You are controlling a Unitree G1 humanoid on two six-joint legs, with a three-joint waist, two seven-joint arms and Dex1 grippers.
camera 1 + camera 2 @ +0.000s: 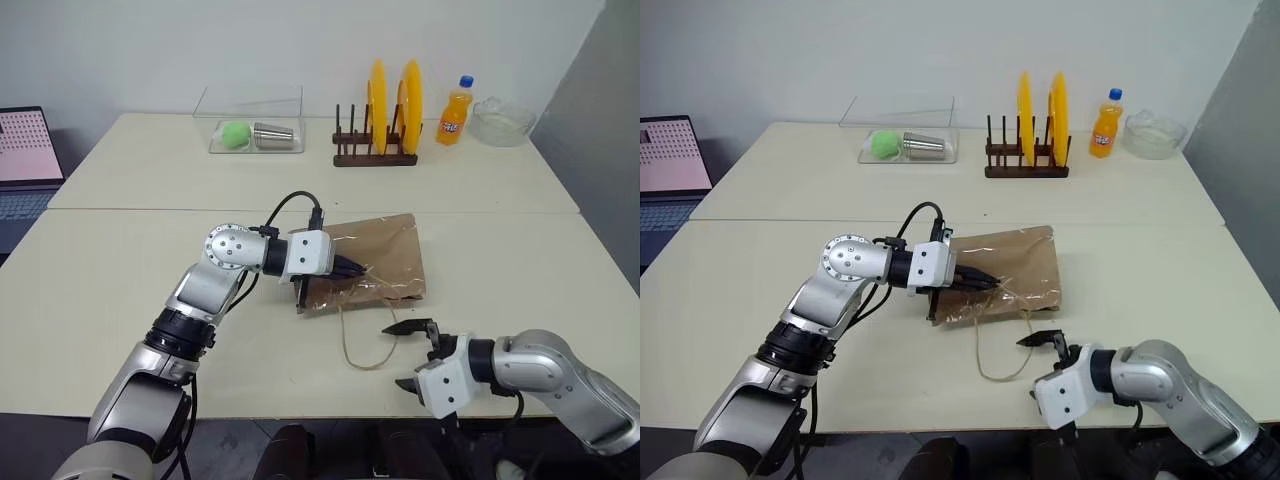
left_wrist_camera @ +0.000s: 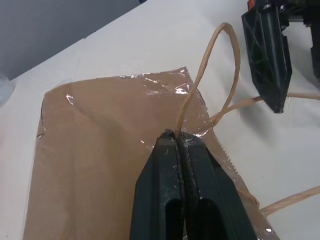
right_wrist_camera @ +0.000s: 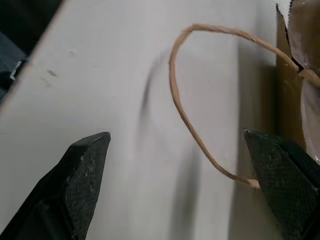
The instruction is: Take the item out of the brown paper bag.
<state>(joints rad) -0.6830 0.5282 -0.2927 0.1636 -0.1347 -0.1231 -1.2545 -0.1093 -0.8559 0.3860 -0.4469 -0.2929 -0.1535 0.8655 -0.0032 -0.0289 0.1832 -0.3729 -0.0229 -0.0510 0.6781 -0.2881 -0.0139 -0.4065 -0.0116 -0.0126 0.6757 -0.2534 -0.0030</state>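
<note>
1 brown paper bag [image 1: 372,258] lying flat, left gripper [image 1: 358,270] pinching its handle [image 2: 207,70], right gripper [image 1: 412,354] wide open, empty

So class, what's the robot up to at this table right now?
The brown paper bag lies flat on the table. The left gripper is shut on the bag's upper handle at the mouth edge. The right gripper is open near the bag's lower handle loop, not touching it. No item is out yet.
</note>
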